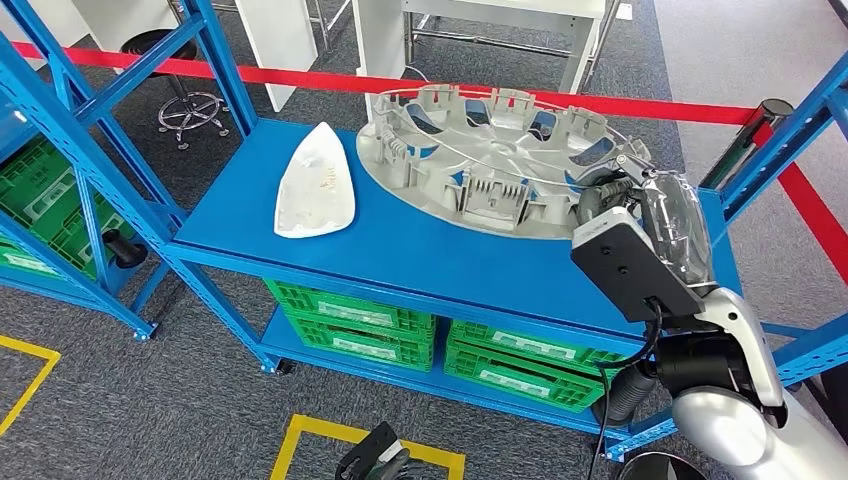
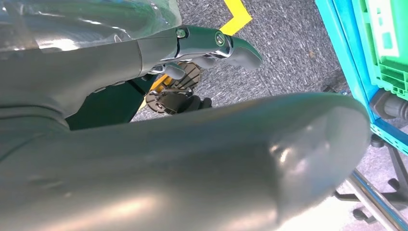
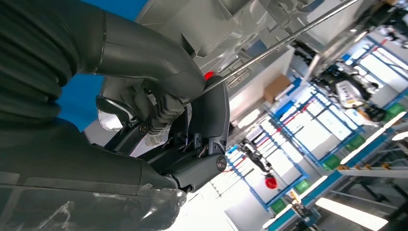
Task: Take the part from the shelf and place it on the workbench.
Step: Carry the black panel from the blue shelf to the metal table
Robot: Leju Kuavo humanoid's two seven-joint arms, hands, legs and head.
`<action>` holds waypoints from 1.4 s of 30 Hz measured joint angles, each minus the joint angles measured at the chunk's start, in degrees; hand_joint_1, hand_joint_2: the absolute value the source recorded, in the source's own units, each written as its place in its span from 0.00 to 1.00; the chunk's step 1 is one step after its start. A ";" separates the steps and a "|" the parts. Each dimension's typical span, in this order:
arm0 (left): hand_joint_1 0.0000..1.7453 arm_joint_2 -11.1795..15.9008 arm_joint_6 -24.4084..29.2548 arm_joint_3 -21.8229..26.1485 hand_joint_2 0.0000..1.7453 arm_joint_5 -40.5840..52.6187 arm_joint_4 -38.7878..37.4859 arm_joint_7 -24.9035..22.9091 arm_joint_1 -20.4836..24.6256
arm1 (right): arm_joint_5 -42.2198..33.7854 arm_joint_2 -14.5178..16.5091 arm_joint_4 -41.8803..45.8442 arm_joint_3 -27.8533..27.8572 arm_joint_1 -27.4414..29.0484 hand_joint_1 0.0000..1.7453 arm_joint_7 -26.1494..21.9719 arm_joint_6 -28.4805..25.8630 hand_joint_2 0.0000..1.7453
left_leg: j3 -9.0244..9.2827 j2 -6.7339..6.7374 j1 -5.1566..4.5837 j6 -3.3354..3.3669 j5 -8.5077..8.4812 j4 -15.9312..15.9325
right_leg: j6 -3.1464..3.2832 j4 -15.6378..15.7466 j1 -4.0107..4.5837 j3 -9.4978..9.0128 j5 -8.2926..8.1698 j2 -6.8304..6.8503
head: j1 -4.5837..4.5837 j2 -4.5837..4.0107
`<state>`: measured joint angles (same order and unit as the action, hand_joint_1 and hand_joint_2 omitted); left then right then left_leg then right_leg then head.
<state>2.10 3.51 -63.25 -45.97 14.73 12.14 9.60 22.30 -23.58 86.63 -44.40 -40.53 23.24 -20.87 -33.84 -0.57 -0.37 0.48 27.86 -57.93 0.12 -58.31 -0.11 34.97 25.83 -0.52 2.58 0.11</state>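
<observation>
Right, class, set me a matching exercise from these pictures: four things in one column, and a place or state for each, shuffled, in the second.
Things:
1. wheel cover
2. white part
3. green crates
4. right hand

Places or states:
A. lying flat on the blue shelf top, apart from the big round piece
B. stacked on the lower shelf
C. gripping the edge of the big round piece
D. tilted, its near edge resting on the blue top

Pairs: 1-D, 2-A, 3-B, 4-C

Grey part (image 1: 500,160), white panel (image 1: 316,183), blue shelf (image 1: 420,250), green crates (image 1: 350,320).
</observation>
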 joint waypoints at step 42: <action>0.00 0.13 0.08 0.03 0.00 -0.50 -0.02 1.76 -0.08 | -22.69 2.22 19.12 -3.42 1.99 1.00 -18.27 1.08 1.00 | 0.03 -0.01 0.00 -0.01 0.00 0.07 | 0.03 0.00 0.00 -0.01 0.03 0.01 | 0.01 0.00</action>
<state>2.22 3.58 -63.23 -46.47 14.71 13.90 9.51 -0.38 -21.37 105.75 -47.82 -38.54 4.98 -19.79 -33.81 -0.57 -0.37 0.47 27.86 -57.86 0.15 -58.31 -0.11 34.96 25.85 -0.51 2.58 0.11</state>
